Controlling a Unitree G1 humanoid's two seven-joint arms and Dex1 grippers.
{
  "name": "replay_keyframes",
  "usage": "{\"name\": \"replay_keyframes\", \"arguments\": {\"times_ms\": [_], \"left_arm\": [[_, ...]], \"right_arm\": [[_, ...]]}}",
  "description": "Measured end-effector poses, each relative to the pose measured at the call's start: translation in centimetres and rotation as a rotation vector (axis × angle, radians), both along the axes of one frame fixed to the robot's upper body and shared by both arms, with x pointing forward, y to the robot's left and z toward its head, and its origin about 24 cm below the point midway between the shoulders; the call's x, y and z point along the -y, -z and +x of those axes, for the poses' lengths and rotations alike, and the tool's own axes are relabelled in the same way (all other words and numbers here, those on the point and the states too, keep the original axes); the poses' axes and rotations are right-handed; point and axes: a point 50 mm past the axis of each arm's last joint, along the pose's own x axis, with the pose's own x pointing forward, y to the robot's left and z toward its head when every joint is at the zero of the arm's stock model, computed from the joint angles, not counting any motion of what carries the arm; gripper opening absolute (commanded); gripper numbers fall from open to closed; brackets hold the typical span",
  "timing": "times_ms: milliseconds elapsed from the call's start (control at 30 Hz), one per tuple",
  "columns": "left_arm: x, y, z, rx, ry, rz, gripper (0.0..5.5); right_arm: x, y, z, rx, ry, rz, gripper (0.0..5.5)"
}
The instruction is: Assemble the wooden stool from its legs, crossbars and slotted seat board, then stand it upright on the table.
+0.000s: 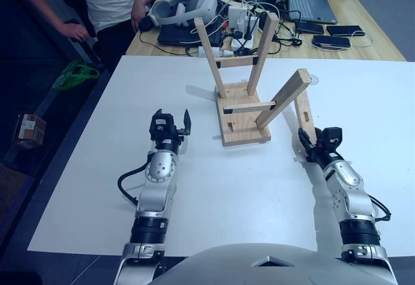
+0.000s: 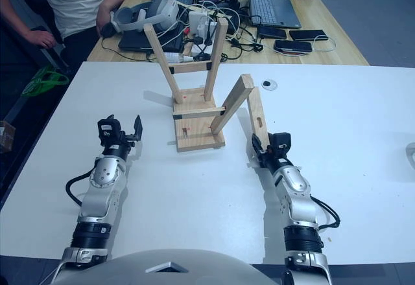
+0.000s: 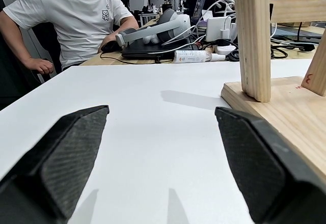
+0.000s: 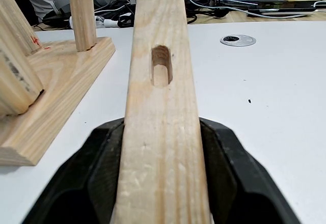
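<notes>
The wooden seat board [image 1: 243, 133] lies flat on the white table [image 1: 214, 207] with two legs [image 1: 210, 55] standing up from it, joined by a crossbar [image 1: 237, 61]. A third leg [image 1: 283, 97] leans from the board's right side, with a short crossbar [image 1: 248, 108] at its base. My right gripper [image 1: 318, 144] is shut on the lower end of a fourth slotted leg [image 4: 162, 102] that extends forward, clear of the leaning leg's top. My left gripper [image 1: 170, 124] is open above the table, left of the board, with nothing between its fingers [image 3: 252, 163].
Beyond the table's far edge a wooden desk [image 1: 363, 42] holds laptops, phones, cables, a headset [image 1: 185, 10] and a small bottle [image 3: 191, 56]. A person [image 1: 107, 0] sits at the far left. A round grommet [image 4: 237, 40] sits in the tabletop on the right.
</notes>
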Motion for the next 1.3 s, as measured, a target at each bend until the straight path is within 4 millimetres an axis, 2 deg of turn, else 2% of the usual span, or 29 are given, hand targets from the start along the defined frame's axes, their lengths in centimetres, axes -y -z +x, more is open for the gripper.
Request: {"name": "replay_keyframes", "arguments": {"times_ms": [767, 1300], "left_arm": [[0.79, -0.36, 0.06, 0.05, 0.065, -0.021, 3.77], [0.41, 0.06, 0.3, 0.008, 0.021, -0.009, 3.77]], "right_arm": [[-0.32, 0.27, 0.07, 0.009, -0.01, -0.018, 2.07], [-0.42, 0.54, 0.1, 0.002, -0.017, -0.035, 2.07]]}}
